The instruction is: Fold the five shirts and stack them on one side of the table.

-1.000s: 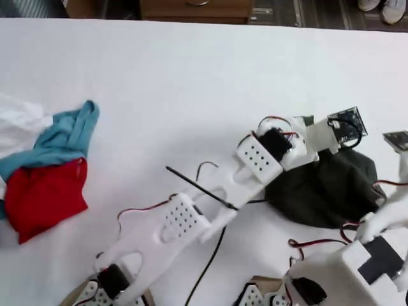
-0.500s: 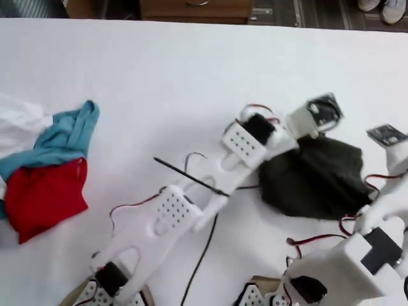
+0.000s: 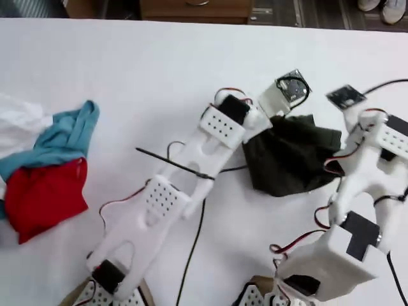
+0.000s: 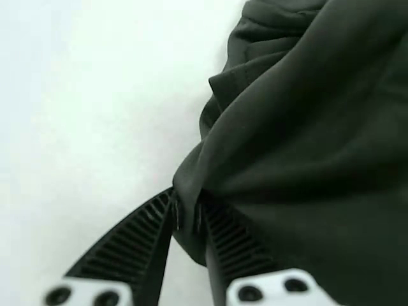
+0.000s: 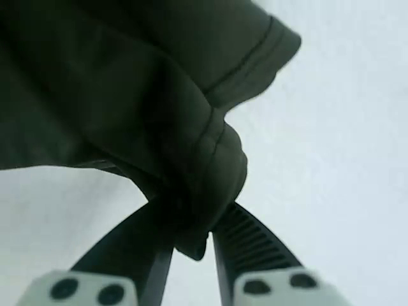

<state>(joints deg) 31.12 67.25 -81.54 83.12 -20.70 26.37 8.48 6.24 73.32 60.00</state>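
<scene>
A dark green shirt (image 3: 287, 159) lies bunched on the white table (image 3: 191, 64), right of the middle. My left gripper (image 4: 188, 215) is shut on a fold at the shirt's edge (image 4: 306, 127). In the high view the left arm (image 3: 220, 131) stretches from the front edge to the shirt's far left corner. My right gripper (image 5: 191, 233) is shut on a thick fold with a hem (image 5: 210, 146). The right arm (image 3: 370, 159) stands at the shirt's right side. A heap of red (image 3: 44, 194), teal (image 3: 64, 137) and white (image 3: 19, 124) shirts lies at the table's left edge.
Red and black cables (image 3: 191, 242) trail across the table between the two arm bases. A wooden cabinet (image 3: 194, 9) stands beyond the far edge. Bare white table stretches across the far half and between the heap and the left arm.
Both arms have swung to the left and away from the front edge, dragging the dark green shirt with them. The right arm has come further into the high view.
</scene>
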